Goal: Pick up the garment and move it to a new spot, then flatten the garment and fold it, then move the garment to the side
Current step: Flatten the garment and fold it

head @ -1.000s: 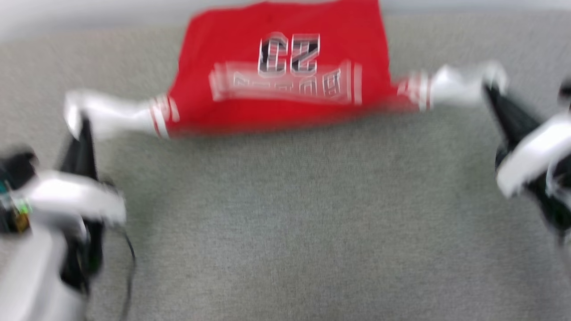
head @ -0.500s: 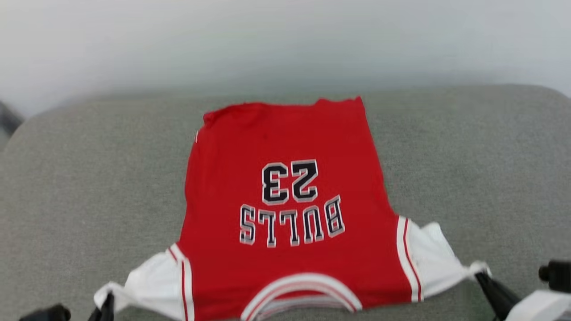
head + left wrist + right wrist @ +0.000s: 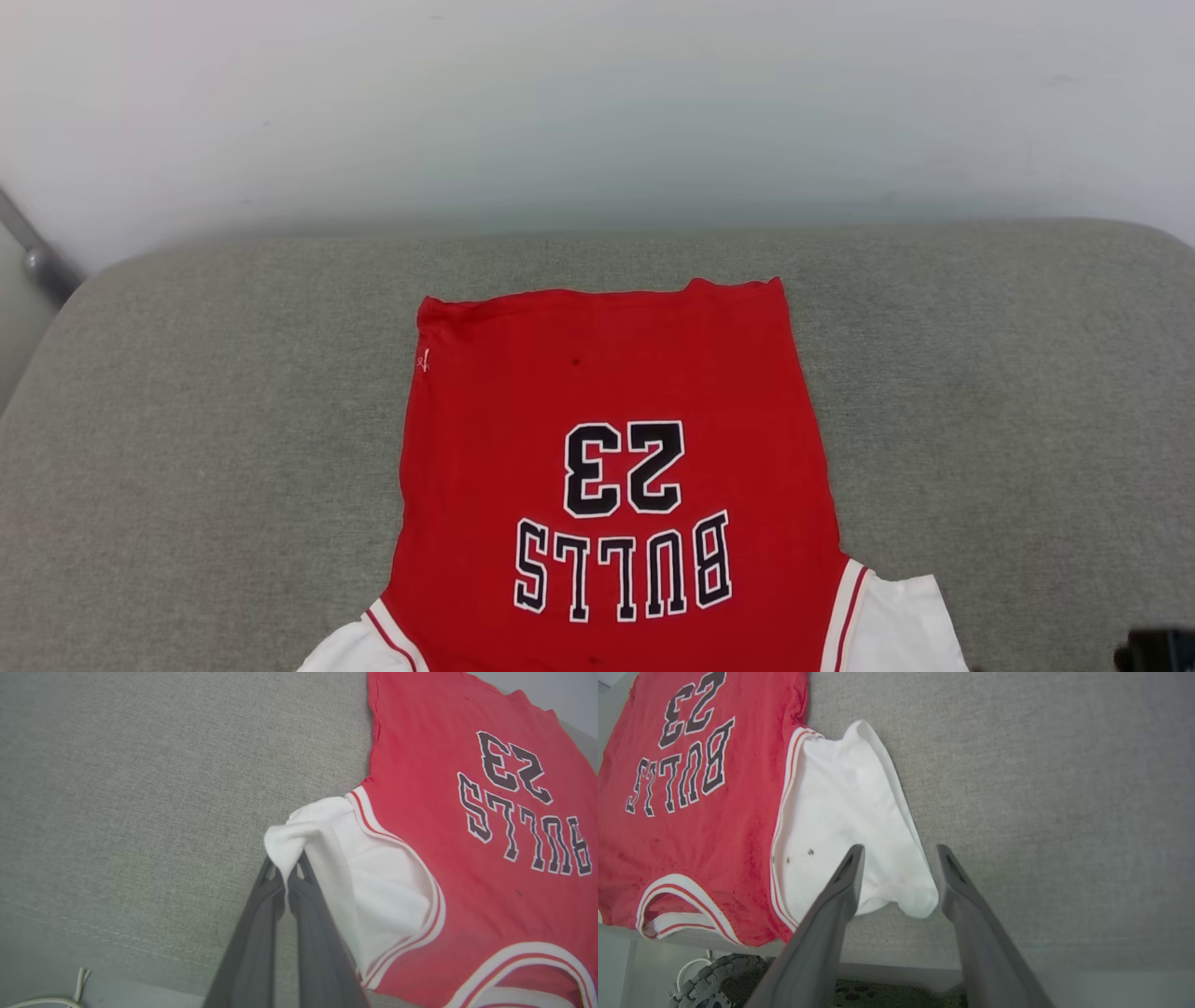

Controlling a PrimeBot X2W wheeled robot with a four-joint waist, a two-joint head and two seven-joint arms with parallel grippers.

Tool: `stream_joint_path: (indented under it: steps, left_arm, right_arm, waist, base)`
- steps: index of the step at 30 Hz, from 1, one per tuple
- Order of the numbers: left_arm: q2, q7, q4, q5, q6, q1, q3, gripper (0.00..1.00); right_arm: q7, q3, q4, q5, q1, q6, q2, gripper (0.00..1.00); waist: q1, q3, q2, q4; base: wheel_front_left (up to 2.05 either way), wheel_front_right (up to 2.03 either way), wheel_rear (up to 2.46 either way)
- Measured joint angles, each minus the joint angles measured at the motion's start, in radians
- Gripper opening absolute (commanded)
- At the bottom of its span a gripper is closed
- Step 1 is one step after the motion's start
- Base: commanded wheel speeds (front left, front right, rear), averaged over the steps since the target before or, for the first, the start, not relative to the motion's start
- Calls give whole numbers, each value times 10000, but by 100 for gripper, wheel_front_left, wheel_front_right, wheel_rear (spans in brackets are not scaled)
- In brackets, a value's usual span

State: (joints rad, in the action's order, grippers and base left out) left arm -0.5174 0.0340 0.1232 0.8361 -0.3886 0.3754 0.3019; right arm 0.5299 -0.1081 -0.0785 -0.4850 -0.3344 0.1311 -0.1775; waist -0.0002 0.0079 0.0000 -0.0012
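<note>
The left fingers [image 3: 268, 896] are pressed together, pinching the bunched tip of the white left sleeve [image 3: 373, 868], lower middle of the left wrist view. The right fingers [image 3: 847, 872] are spread wide. The tip of the white right sleeve [image 3: 840, 807] just lies flat between them, not gripped as far as the frame shows.

Outward from there it's the red soft-fabric jersey shirt [image 3: 607, 392] with black BULLS 23 lettering, print-up on the grey woven-fabric padded surface [image 3: 187, 420]. Its long axis runs bottom to top in the head view, with the striped collar [image 3: 682, 896] right at the near edge and the hem toward the top. So each sleeve sticks out to its own arm's side, body inward between them.

Looks pretty flat, so folding is probably next, and the left arm is the one with cloth in hand. Loads of bare grey either side, but only a narrow strip past the hem. The near edge is the tight one.
</note>
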Motion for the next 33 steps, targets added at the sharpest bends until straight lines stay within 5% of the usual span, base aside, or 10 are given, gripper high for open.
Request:
stream_joint_path:
  steps: [6, 12, 22, 33]
  left_arm:
    - [134, 104, 84, -188, -27, -479, 117, 0]
    - [224, 313, 299, -575, 107, -1326, 295, 0]
    - [704, 744, 688, -1187, 550, -3112, 828, 0]
    - [1350, 1118, 803, -1463, 907, -4143, 1373, 0]
  right_arm:
    - [-205, -598, -19, 468, 2187, 0, 33, 100]
    - [-142, -972, 1572, 696, 5587, 0, -207, 100]
    - [2075, -811, 5246, 1484, 10692, 0, -782, 100]
    - [4075, -1302, 7344, 2926, 13253, 0, -928, 100]
  waist:
    - [1, 280, 0, 162]
    - [3, 1035, 0, 499]
    - [5, 2830, 0, 1518]
    - [5, 4486, 0, 2848]
  base:
    - [0, 0, 0]
    - [0, 0, 0]
    - [0, 0, 0]
    - [0, 0, 0]
